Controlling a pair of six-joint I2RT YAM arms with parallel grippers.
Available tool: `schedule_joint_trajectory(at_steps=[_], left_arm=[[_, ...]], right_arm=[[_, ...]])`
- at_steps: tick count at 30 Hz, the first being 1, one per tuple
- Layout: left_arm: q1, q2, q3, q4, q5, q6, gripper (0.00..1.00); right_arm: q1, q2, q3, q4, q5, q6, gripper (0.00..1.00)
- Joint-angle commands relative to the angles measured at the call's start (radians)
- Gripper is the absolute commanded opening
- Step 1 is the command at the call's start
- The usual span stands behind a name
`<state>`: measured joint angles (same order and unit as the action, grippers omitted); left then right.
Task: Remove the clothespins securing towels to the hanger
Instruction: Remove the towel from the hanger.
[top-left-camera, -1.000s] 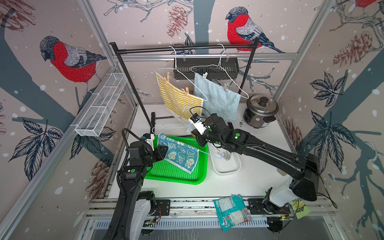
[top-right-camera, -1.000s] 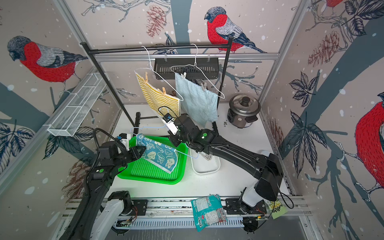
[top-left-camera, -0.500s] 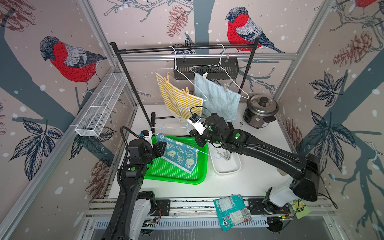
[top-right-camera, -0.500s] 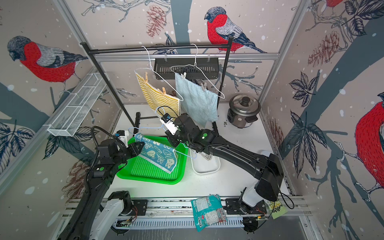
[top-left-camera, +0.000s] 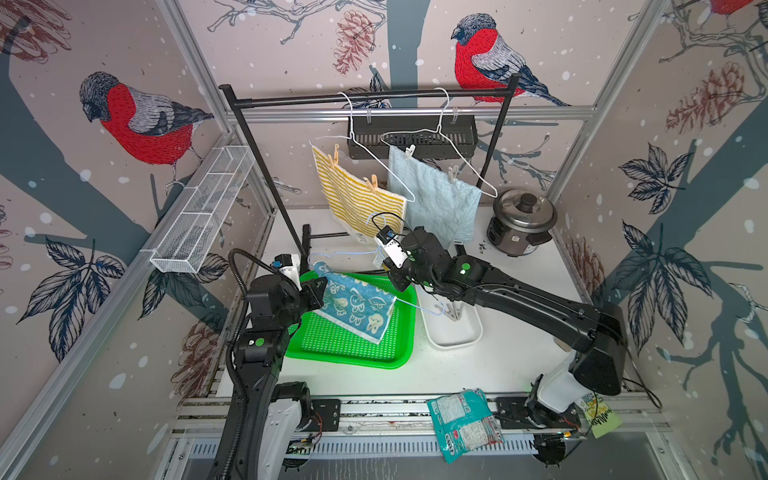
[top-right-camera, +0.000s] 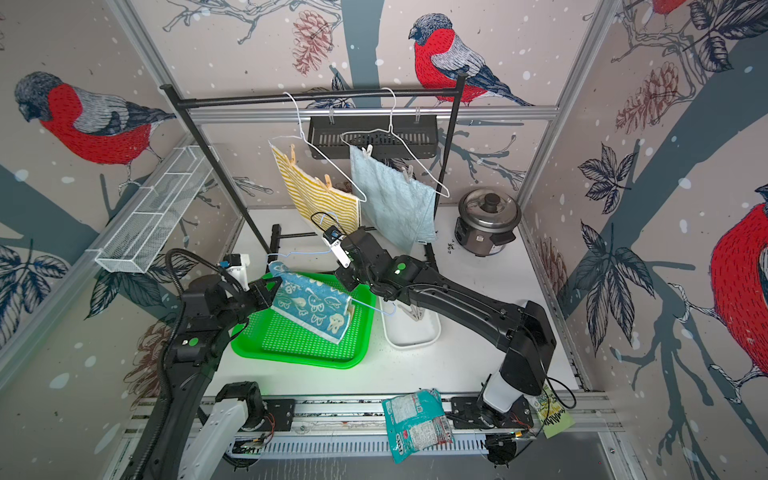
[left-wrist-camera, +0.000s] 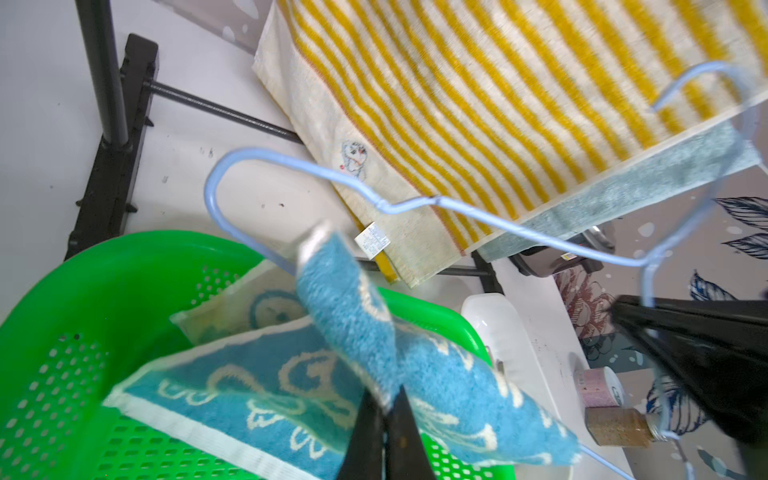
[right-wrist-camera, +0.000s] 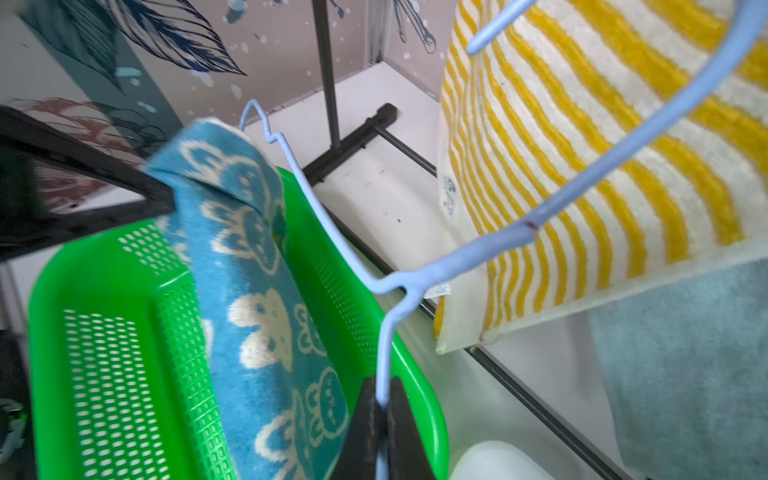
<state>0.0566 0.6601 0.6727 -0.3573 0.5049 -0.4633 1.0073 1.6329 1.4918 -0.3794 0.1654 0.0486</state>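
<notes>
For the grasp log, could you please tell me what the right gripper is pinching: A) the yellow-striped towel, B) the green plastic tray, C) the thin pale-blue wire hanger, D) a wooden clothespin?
C: in the right wrist view, the shut right gripper clamps the thin pale-blue wire hanger.

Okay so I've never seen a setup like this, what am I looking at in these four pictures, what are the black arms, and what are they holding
Two black robot arms with pinching grippers work at a white table. Two pictures look down from overhead; two come from cameras on the wrists. The left gripper is shut on a teal towel above a green tray; the right gripper is shut on the blue wire hanger carrying it. Beside the tray, a white tub holds loose clothespins. Behind, a black rack carries a striped towel and a light-blue towel, both pinned.
</notes>
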Motion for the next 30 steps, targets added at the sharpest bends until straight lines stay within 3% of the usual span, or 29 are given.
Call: schedule_joint_trajectory(at_steps=[1, 5, 10, 18, 24, 30], left_arm=[[0.001, -0.014, 0.052, -0.083, 0.053, -0.001, 0.00], [0.001, -0.030, 0.110, -0.114, 0.058, -0.029, 0.00], [0.002, -0.079, 0.216, -0.065, -0.080, -0.051, 0.00], [0.000, -0.062, 0.466, -0.015, -0.190, 0.036, 0.00], [0.001, -0.028, 0.577, 0.050, -0.191, 0.062, 0.00], [0.000, -0.001, 0.597, 0.093, -0.139, 0.048, 0.00]], right_arm=[[0.006, 0.024, 0.020, -0.059, 0.173, -0.018, 0.00], [0.010, 0.053, 0.044, -0.101, 0.220, -0.019, 0.00], [0.020, 0.050, 0.034, -0.108, 0.237, -0.016, 0.00], [0.024, -0.029, -0.024, -0.071, 0.203, -0.009, 0.00], [0.024, -0.067, -0.055, -0.055, 0.178, 0.011, 0.00], [0.029, -0.131, -0.105, -0.026, 0.157, 0.008, 0.00]])
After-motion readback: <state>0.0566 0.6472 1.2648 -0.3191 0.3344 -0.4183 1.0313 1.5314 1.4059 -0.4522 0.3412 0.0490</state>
